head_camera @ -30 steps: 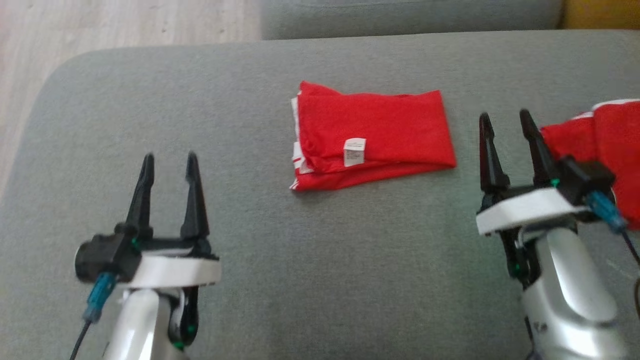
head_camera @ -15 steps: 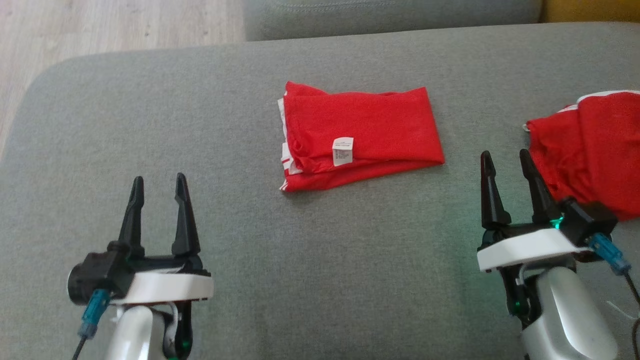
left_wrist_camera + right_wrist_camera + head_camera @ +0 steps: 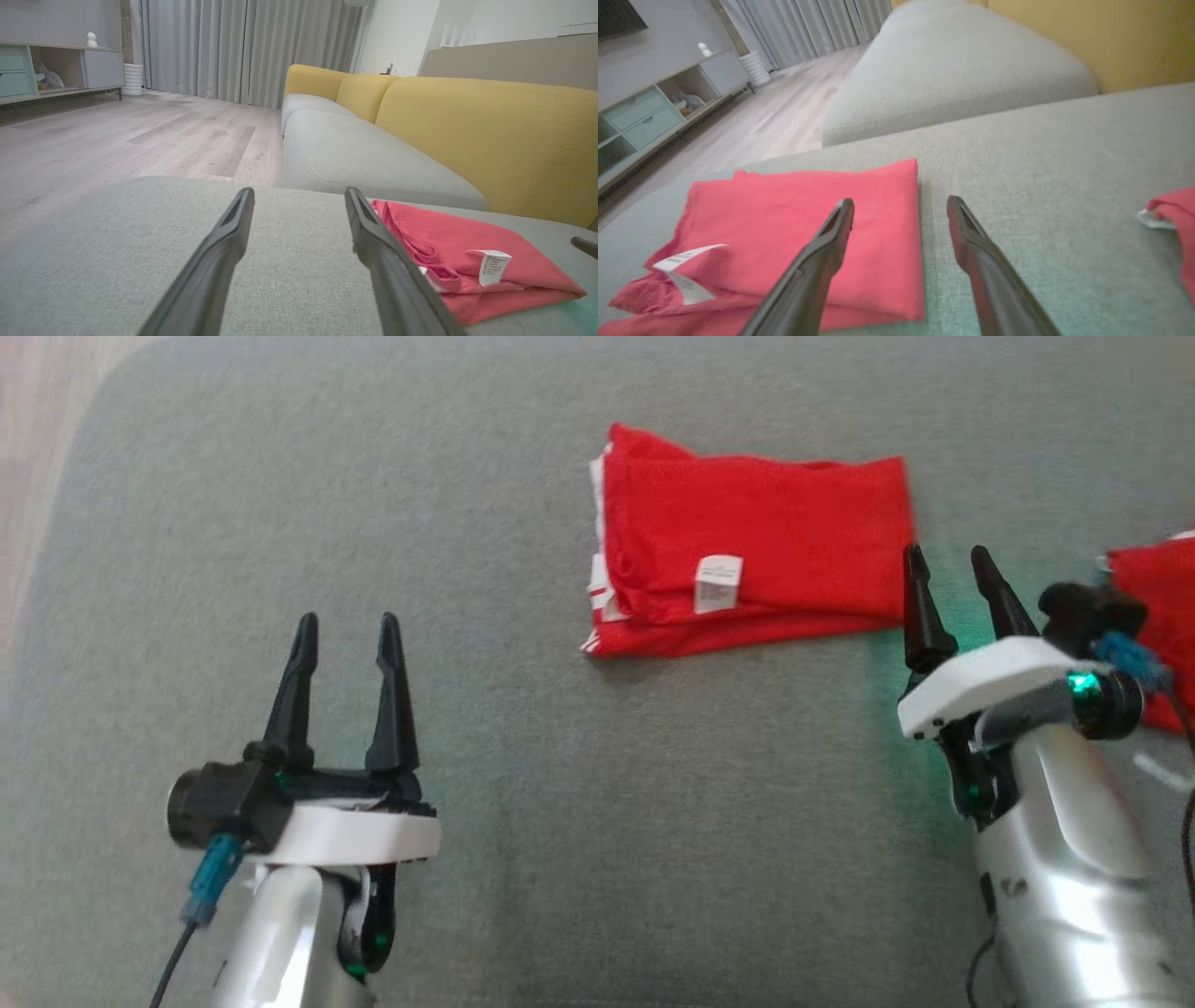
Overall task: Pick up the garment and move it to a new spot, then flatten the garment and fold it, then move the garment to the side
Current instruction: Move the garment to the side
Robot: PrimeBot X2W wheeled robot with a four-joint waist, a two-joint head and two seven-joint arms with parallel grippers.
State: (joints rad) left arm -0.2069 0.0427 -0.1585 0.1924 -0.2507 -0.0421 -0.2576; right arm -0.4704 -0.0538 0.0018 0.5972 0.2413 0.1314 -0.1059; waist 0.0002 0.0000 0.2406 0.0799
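Note:
A folded red garment (image 3: 756,551) with a white label lies flat on the grey cushion, also seen in the left wrist view (image 3: 467,261) and right wrist view (image 3: 798,233). My right gripper (image 3: 948,565) is open, its fingertips right at the garment's right edge, nothing between the fingers (image 3: 822,261). My left gripper (image 3: 345,627) stands open and empty over bare cushion, well to the left of the garment and nearer me. A second red garment (image 3: 1158,616) lies at the far right, partly behind my right wrist.
The grey cushion (image 3: 579,821) spans the head view, with wooden floor (image 3: 28,411) past its left edge. A grey sofa seat (image 3: 355,158) and yellow backrest (image 3: 490,135) stand beyond. A cabinet (image 3: 51,70) stands far off by the curtains.
The head camera shifted, so the whole scene moved. My right gripper has come forward to the folded garment's right edge. Both grippers stay open.

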